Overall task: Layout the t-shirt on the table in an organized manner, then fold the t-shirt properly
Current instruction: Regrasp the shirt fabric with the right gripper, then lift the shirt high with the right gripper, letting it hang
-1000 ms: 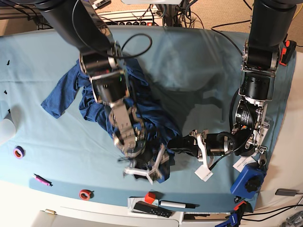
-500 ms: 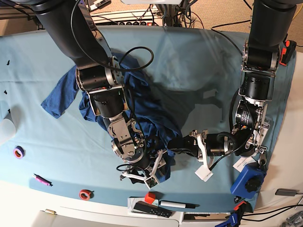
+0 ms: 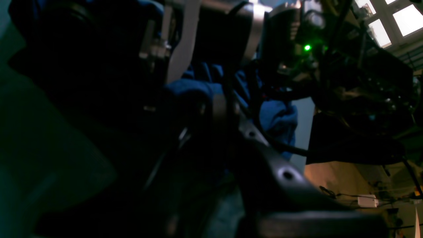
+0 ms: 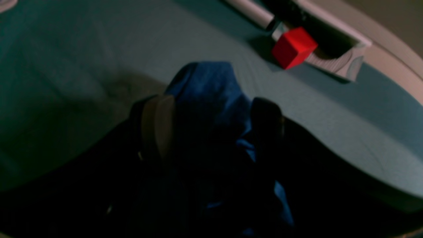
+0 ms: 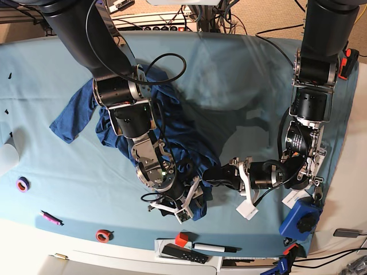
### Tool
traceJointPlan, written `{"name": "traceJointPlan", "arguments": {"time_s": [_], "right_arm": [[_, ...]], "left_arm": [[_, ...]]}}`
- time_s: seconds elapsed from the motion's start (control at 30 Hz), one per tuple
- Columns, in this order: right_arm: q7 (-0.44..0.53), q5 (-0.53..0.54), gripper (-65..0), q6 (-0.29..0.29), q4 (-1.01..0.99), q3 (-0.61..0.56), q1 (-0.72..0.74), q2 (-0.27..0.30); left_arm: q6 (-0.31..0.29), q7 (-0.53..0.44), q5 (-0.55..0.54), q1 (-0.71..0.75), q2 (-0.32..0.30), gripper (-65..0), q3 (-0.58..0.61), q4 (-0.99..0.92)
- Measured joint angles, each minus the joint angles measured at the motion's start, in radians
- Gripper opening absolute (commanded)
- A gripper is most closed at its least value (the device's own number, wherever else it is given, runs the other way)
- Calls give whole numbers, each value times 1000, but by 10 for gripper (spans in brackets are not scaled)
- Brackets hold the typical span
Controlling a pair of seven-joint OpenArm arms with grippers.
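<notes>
Both hands meet at the crumpled t-shirt (image 5: 172, 129) hem on the table (image 5: 241, 86)

view: very dark and blurry | left gripper (image 3: 211, 112): fingers (image 3: 264, 155) looked pressed together on a bunch of blue cloth | t-shirt (image 3: 277, 115): blue folds sat between and just past the fingers | other arm (image 3: 347, 76): dark, beyond the fingers, with a small green light (image 3: 307, 47) on it

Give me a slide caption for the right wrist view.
Open right gripper straddling a fold of the navy t-shirt on the table, red cube beyond.
</notes>
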Motion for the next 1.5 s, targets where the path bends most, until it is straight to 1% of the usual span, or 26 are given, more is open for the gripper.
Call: {"name": "traceJointPlan", "arguments": {"time_s": [0.13, 0.17, 0.23, 0.27, 0.3, 0.4, 0.47, 0.6, 0.67, 0.77, 0.8, 0.93, 1.03, 1.23, 1.5], "right_arm": [[0, 0, -298, -2, 0, 0, 1, 0], [0, 14, -298, -1, 0, 0, 0, 0], [0, 79, -298, -3, 0, 0, -6, 0], [0, 91, -313, -3, 0, 0, -9, 0], [0, 107, -363, -3, 0, 0, -14, 0], [-3, 105, -552, -3, 0, 0, -31, 0], [-5, 106, -648, -3, 0, 0, -37, 0], [-5, 102, -650, -5, 0, 0, -32, 0], [-7, 68, -650, -38, 0, 0, -29, 0], [-12, 27, -650, -103, 0, 0, -20, 0], [-13, 22, -650, -113, 0, 0, -15, 0], [-36, 23, -650, -123, 69, 0, -10, 0], [-78, 23, -650, -123, 148, 0, -8, 0], [-214, 23, -650, -123, 298, 0, -10, 0], [-482, 24, -650, -116, 580, 0, -10, 0]], "left_arm": [[0, 0, 0, 0, 0, -650, 0, 0], [0, 0, 0, 0, 0, -650, 0, 0], [0, 0, 0, 0, 0, -650, 0, 0], [0, 0, 0, 0, 0, -650, 0, 0], [0, 0, 0, 0, 0, -650, 0, 0], [0, 0, 0, 0, 0, -650, 0, 0], [0, 0, 0, 0, 0, -650, 0, 0], [0, 0, 0, 0, 0, -650, 0, 0], [0, 0, 0, 0, 0, -650, 0, 0], [0, 0, 0, 0, 0, -650, 0, 0], [0, 0, 0, 0, 0, -650, 0, 0], [0, 0, 0, 0, 0, -650, 0, 0], [0, 0, 0, 0, 0, -650, 0, 0], [0, -4, -1, -3, -14, -650, 0, 0], [0, -18, -3, -42, -68, -650, 0, 0]]}}
